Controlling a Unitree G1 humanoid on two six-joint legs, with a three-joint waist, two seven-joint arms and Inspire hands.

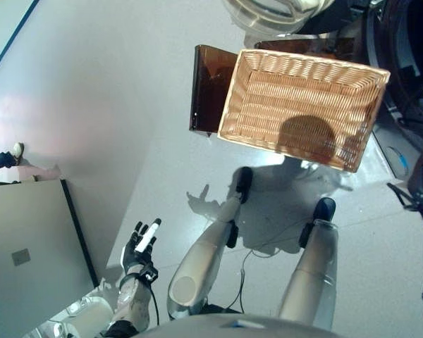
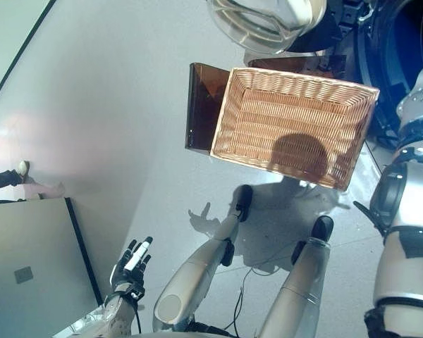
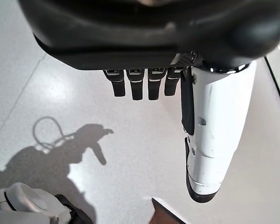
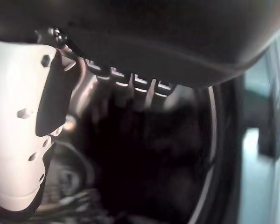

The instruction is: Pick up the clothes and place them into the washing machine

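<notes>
A: How far is the robot with the clothes?

B: The wicker basket (image 1: 303,108) holds no clothes; only its woven bottom and a round shadow show. So the picking part seems finished, or nearly so.

A: And where are the clothes, then?

B: The head views show none, neither in the basket nor on the floor (image 1: 113,105) around it. In the right wrist view something dark and soft-looking lies just past the fingers of the right hand (image 4: 126,84), inside the round opening of the washing machine (image 2: 409,56), which stands just to the right of the basket. That may be the clothes already in the drum, but it is too dark to be sure.

A: Does the right hand hold something?

B: It reaches into the opening and the fingers look straight, not curled around cloth, so it appears open and empty. Probably it has just let go, but this is only a judgement.

A: And the left hand?

B: The left hand (image 1: 141,246) hangs low and well to the left of the basket, over bare floor, with fingers spread and relaxed, holding nothing.

A: What remains?

B: The machine's door (image 2: 264,21), behind the basket, stands open. The right arm must come out of the drum, and somebody should confirm that nothing is left outside. A brown stand (image 1: 210,88) under the basket hides a little floor
</notes>
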